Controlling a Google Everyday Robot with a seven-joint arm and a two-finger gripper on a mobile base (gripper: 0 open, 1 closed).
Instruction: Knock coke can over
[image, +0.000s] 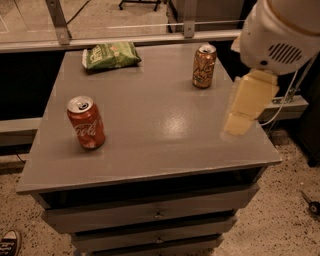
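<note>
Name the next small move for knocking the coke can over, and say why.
Probably sweep the gripper leftward, low over the table. It hangs above the table's right edge, well apart from the coke can, which stands upright near the front left. The orange-gold can stands farther back, so a path along the front should miss it.

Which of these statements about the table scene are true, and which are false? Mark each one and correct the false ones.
1. The coke can stands upright on the left part of the table. True.
2. The gripper touches the coke can. False: it hangs over the table's right side, well apart from it.
3. The orange-gold can lies on its side. False: it stands upright.
4. A green bag lies near the table's far edge. True.
</note>
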